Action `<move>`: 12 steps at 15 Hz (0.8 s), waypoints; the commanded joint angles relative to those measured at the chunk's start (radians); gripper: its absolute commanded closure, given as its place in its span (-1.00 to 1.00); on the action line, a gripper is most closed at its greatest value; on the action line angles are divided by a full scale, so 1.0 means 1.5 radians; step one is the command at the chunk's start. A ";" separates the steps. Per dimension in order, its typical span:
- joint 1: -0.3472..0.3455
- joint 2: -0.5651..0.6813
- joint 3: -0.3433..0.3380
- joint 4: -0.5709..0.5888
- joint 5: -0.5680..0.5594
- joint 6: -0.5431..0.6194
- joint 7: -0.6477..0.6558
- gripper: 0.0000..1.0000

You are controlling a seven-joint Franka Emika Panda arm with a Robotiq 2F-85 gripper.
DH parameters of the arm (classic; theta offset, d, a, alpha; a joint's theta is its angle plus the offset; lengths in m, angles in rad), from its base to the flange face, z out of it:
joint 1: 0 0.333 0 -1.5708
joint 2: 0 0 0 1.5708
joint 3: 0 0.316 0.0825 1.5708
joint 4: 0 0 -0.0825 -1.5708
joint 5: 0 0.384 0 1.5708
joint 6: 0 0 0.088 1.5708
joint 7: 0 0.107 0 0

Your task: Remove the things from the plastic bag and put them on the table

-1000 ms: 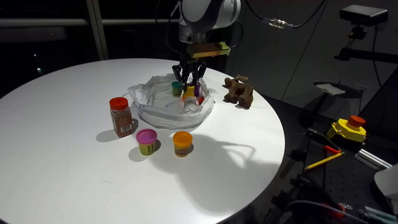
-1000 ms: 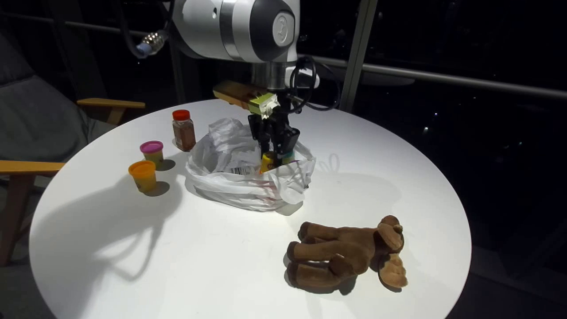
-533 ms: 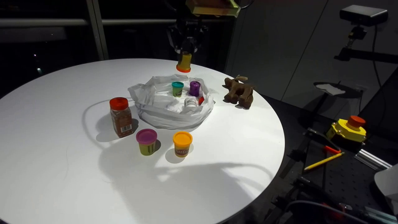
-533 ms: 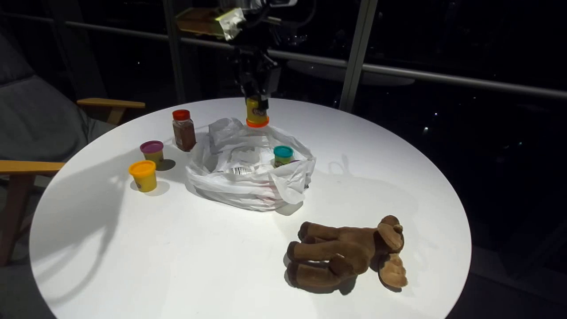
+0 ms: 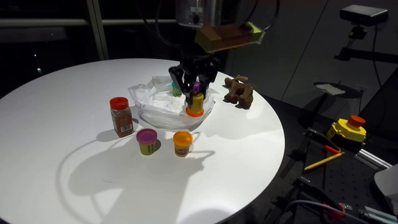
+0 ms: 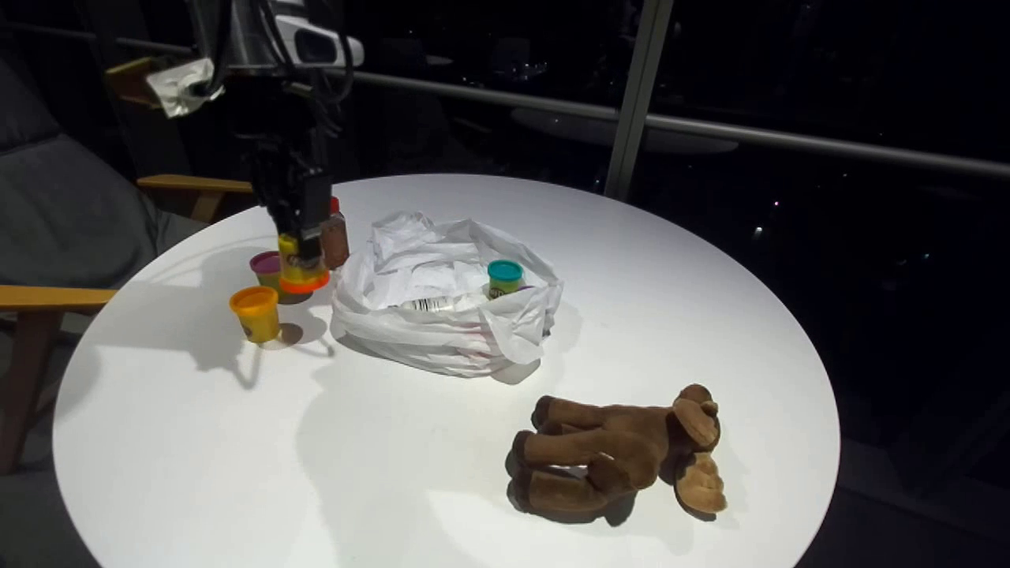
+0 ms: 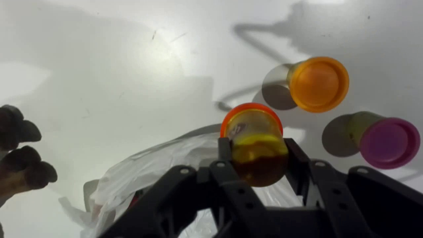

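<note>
My gripper (image 7: 257, 145) is shut on a yellow tub (image 7: 256, 132), held lid down with its red-orange lid lowest. In an exterior view the yellow tub (image 6: 302, 268) hangs above the table (image 6: 410, 473), outside the plastic bag (image 6: 426, 339). A teal-lidded tub (image 6: 504, 278) and a barcoded item (image 6: 430, 304) are inside the whitish bag, as is a purple piece (image 5: 196, 86), partly hidden behind the gripper. On the table stand the red-lidded jar (image 5: 122, 121), a pink-lidded tub (image 5: 146, 141) and an orange-lidded tub (image 5: 182, 143). The brown plush animal (image 6: 615, 450) lies on its side.
In the wrist view the orange-lidded tub (image 7: 318, 85) and pink-lidded tub (image 7: 388, 143) stand beside the held one, apart from it. A chair (image 6: 87, 189) is behind the round table's edge. Off the table are a yellow stop button box (image 5: 347, 130) and a mounted camera (image 5: 363, 15).
One second ago the gripper was down in the bag at the yellow tub. It has lifted the tub out, then carried it toward the pink-lidded and orange-lidded tubs and lower.
</note>
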 commanded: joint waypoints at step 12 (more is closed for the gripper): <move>0.014 -0.025 -0.034 -0.104 0.004 0.112 0.048 -0.69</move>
